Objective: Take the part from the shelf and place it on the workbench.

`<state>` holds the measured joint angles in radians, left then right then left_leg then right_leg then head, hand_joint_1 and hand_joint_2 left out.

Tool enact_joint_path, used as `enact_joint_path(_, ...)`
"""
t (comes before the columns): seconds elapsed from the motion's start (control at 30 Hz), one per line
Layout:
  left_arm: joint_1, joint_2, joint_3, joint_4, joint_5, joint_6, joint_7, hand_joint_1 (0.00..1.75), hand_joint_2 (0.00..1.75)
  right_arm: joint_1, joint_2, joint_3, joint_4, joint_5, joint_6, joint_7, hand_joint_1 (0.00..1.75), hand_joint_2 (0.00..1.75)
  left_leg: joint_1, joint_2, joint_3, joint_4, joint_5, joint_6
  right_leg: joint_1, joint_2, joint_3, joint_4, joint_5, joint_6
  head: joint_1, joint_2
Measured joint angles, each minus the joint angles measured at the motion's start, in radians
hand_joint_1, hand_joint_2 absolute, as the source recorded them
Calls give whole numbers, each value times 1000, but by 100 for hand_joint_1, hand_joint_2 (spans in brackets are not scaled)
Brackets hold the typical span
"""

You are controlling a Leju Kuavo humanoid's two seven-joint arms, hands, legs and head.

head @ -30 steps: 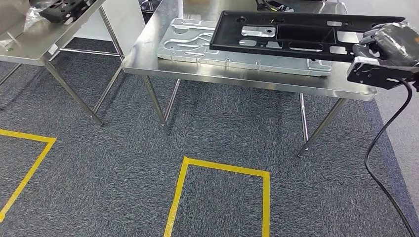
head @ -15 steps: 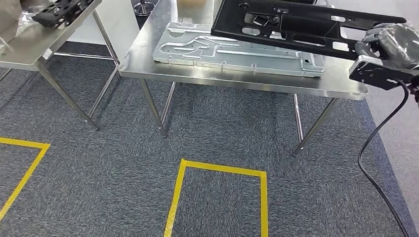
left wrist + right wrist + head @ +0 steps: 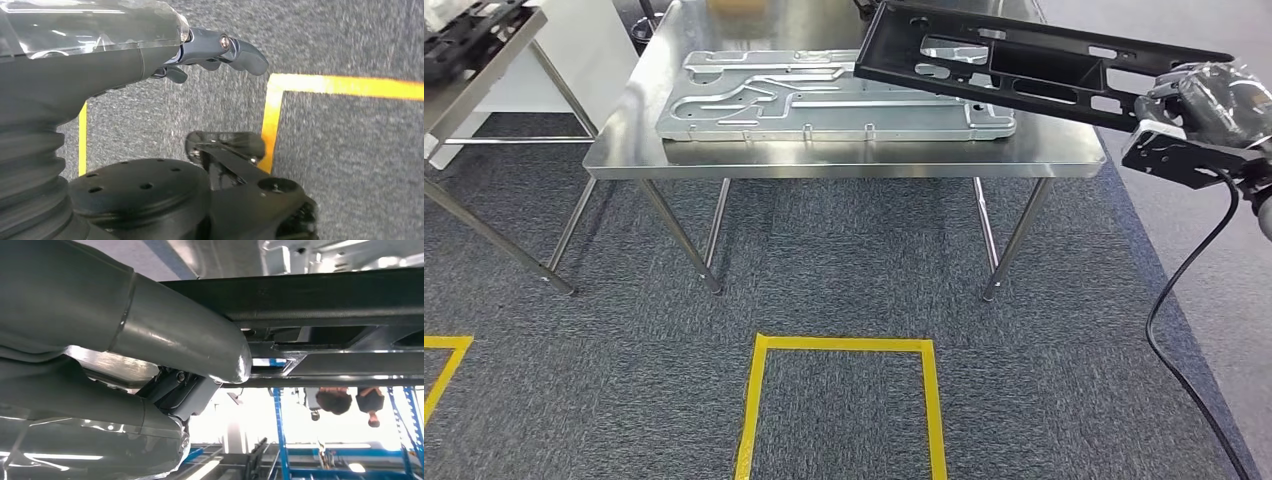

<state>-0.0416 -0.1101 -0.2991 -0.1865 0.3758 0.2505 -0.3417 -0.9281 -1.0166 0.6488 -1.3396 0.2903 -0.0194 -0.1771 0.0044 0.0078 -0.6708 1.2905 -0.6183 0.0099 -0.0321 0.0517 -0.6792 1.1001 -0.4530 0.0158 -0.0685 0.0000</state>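
Note:
My right hand [image 3: 1209, 92] grips one end of a long black frame part [image 3: 1024, 62] with several cut-outs. The part hangs tilted in the air, its far end over the steel workbench [image 3: 844, 160] and above a large silver stamped plate [image 3: 824, 95] lying there. In the right wrist view my thumb [image 3: 190, 340] presses on the underside of the black part [image 3: 325, 300]. My left hand [image 3: 220, 47] hangs over the carpet, holding nothing, its fingers loosely extended.
A second steel table [image 3: 464, 85] with black parts stands at the far left. Yellow tape squares [image 3: 839, 345] mark the grey carpet in front of the workbench. A black cable [image 3: 1179, 290] hangs from my right arm. Two people [image 3: 350, 400] stand far off by blue racks.
The whole picture has shifted: the camera has turned, so the workbench now lies squarer and more central. The black part stays in my right hand, reaching about as far over the bench as before.

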Motion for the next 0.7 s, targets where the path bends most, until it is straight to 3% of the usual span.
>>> enact_joint_path(0.07,0,0,0,0,0,0,0,0,175,8,1,-5,0,3,0,-1,164,0,-23,-29,28,-113,82,49,10,15,5,-5,1,-5,0,0)
enact_joint_path(0.13,1,3,0,0,1,1,0,0,175,15,2,-11,0,12,-1,-4,164,0,-41,-57,54,-199,130,91,11,26,11,-15,6,-4,0,0)
enact_joint_path(0.2,-1,3,0,0,5,-2,0,0,175,22,2,-13,0,29,8,-6,164,0,-49,-60,66,-230,141,104,3,38,17,-32,15,8,1,0)
enact_joint_path(0.23,-3,2,0,0,8,-4,-1,0,175,26,2,-14,-1,36,16,-6,164,0,-49,-55,79,-252,150,102,-2,38,21,-39,18,13,0,0)
enact_joint_path(0.3,-6,1,1,0,14,-9,-3,0,175,24,0,-15,-1,47,33,-6,164,0,-44,-46,103,-299,173,94,2,9,19,-30,6,20,0,0)
enact_joint_path(0.4,-3,-1,1,0,26,-15,-10,0,175,6,5,-15,0,51,59,-9,164,0,-40,-33,116,-327,189,82,3,-39,-42,113,-81,31,0,0)
enact_joint_path(0.47,-3,-4,2,0,24,-15,-10,0,175,3,11,-13,1,56,77,-14,164,0,-35,-26,114,-321,186,77,-3,-44,-68,181,-100,44,0,0)
enact_joint_path(0.5,-3,-5,1,0,19,-13,-8,0,175,1,14,-13,1,58,85,-17,164,0,-32,-23,112,-314,182,71,-7,-46,-55,163,-83,52,0,0)
enact_joint_path(0.57,-3,-6,1,0,9,-11,0,0,175,-7,18,-11,2,62,93,-21,164,0,-26,-20,103,-289,168,56,-15,-54,11,47,-31,63,0,0)
enact_joint_path(0.63,-4,-5,0,0,5,-19,6,0,175,-20,19,-10,3,58,99,-22,164,0,-27,-19,90,-259,148,42,-16,-53,56,-38,-11,54,0,0)
enact_joint_path(0.7,-3,-4,0,0,4,-31,10,0,175,-24,17,-9,3,50,101,-22,164,0,-31,-18,83,-248,136,34,-11,-47,59,-45,-17,33,0,0)
